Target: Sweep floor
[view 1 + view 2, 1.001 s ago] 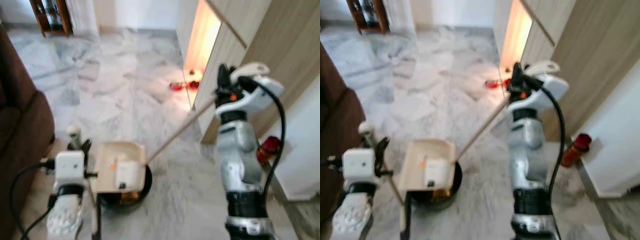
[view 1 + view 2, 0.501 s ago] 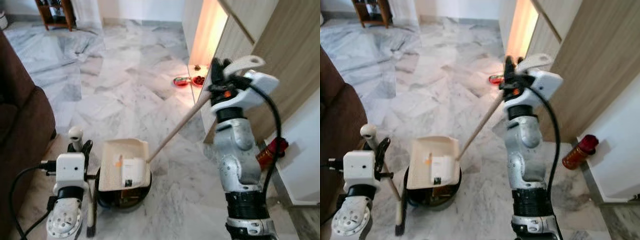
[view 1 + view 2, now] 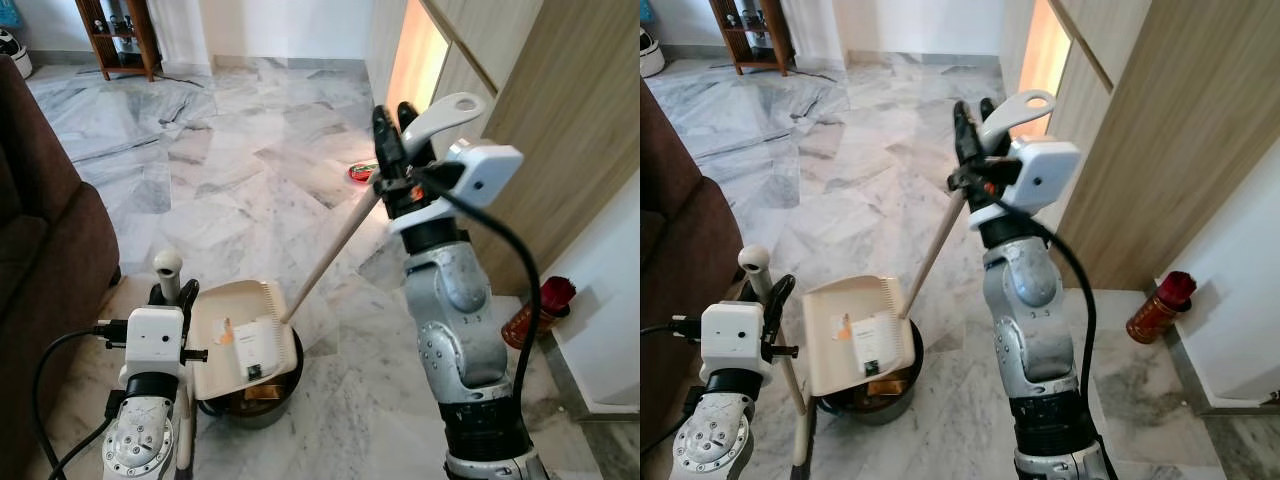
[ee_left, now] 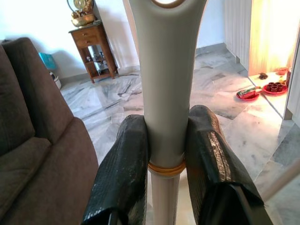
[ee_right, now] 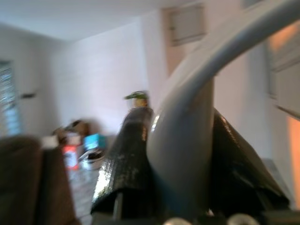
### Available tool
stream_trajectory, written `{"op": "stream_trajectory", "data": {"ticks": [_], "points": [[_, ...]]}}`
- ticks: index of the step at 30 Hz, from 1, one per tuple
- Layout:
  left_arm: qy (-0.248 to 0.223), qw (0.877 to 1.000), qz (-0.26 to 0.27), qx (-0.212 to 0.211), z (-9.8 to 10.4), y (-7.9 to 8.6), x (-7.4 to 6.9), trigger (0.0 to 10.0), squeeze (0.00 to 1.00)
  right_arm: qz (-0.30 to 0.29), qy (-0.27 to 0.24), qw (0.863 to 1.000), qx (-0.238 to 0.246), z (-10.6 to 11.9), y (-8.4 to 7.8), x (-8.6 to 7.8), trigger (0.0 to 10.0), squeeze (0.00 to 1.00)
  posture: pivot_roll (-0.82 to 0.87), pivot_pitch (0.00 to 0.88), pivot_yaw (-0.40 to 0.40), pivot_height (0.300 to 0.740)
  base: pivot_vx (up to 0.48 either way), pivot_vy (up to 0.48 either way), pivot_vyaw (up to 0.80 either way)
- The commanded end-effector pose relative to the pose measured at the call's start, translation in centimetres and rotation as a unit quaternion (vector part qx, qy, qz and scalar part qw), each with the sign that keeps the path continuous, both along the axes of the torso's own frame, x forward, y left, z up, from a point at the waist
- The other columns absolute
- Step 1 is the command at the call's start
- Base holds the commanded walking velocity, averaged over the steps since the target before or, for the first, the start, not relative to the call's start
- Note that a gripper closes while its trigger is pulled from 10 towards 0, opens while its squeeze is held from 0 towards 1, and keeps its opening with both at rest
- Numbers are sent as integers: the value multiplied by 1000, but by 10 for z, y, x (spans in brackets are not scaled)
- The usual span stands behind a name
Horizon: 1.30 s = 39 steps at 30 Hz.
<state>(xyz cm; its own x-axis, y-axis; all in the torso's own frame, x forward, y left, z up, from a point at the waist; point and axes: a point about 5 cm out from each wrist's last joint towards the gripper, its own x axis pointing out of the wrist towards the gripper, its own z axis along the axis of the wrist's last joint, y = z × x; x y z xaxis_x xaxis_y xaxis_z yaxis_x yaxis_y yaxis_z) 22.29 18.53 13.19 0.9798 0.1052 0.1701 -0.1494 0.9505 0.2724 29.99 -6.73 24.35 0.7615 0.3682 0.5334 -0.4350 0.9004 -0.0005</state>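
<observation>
Dustpan [image 3: 236, 338] now nearer sofa [image 3: 45, 250].

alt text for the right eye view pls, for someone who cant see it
The robot's right claw holds the long handle of a cream dustpan tilted over a black bin on the marble floor, while its left claw grips a broom handle. A brown sofa stands on the left and a red bottle by the wall.
</observation>
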Motion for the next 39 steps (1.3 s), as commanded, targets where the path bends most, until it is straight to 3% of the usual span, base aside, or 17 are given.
{"op": "stream_trajectory", "data": {"ticks": [1, 12, 22, 28, 39], "points": [[-18, 1000, -5, 16, 6, 0, 2, 10000, 0, 20, -55, 998, -6, 16, 9, -13, 10000, 0, 77, 93, -39, 740, 0, 0, 0], [-21, 1000, -5, 19, 5, -2, 1, 10000, 0, 60, -98, 992, -50, 13, 38, -31, 10000, 0, 86, 105, -42, 740, 0, 0, 0], [-23, 1000, -6, 19, 6, -2, 1, 10000, 0, 71, -135, 987, -42, 20, 47, -47, 10000, 0, 92, 106, -45, 740, 0, 0, 0], [-25, 999, -9, 23, 7, -3, 2, 10000, 0, 105, -186, 975, -64, 25, 65, -62, 10000, 0, 99, 104, -44, 740, 0, 0, 0], [-27, 999, -10, 26, 7, -2, 4, 10000, 0, 151, -238, 956, -82, 30, 75, -80, 10000, 0, 100, 101, -43, 740, 0, 0, 0]]}}
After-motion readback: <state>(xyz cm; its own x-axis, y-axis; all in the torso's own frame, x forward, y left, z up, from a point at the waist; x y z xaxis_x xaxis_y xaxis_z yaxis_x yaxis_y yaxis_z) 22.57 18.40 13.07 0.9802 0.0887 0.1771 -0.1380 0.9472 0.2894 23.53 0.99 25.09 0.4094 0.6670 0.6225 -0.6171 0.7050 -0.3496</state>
